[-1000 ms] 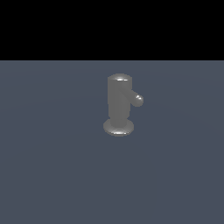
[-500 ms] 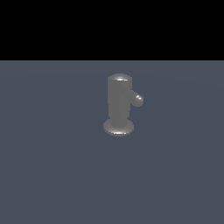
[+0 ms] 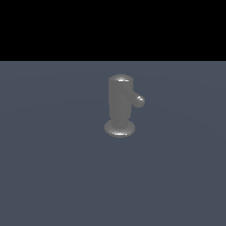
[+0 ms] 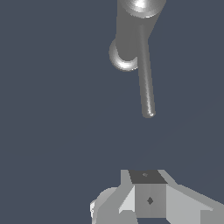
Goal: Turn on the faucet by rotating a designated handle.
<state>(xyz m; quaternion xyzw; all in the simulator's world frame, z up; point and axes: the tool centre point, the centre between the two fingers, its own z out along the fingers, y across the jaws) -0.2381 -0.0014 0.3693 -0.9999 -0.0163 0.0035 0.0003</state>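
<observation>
The faucet [image 3: 120, 103] is seen upright on the grey-blue bench [image 3: 53, 167], slightly right of centre in the exterior view, resting on its wider round disc foot. The handle [image 3: 137, 100] projects from the upper part of the cylinder toward the exterior view's right and is strongly foreshortened there, so that only a short stub with a rounded tip is made out. In the wrist view the faucet [image 4: 131, 30] is cut off at the picture's edge: the domed top is only partly included, and the foot is largely hidden behind the body. The handle [image 4: 146, 74] is shown at full length in this view as a slim rod ending in a rounded tip.

The gripper [image 4: 146, 199] is seen only in the wrist view, and only in part; pale grey housing blocks are visible and are cropped by the picture's edge. The fingertips are not shown clearly, so whether the jaws are released or clenched cannot be told. Nothing is seen held. The gripper is well apart from the handle tip, with bare bench between them. The arm is not seen in the exterior view.

Open bench surrounds the faucet on all sides. Its far edge meets a black background behind the faucet.
</observation>
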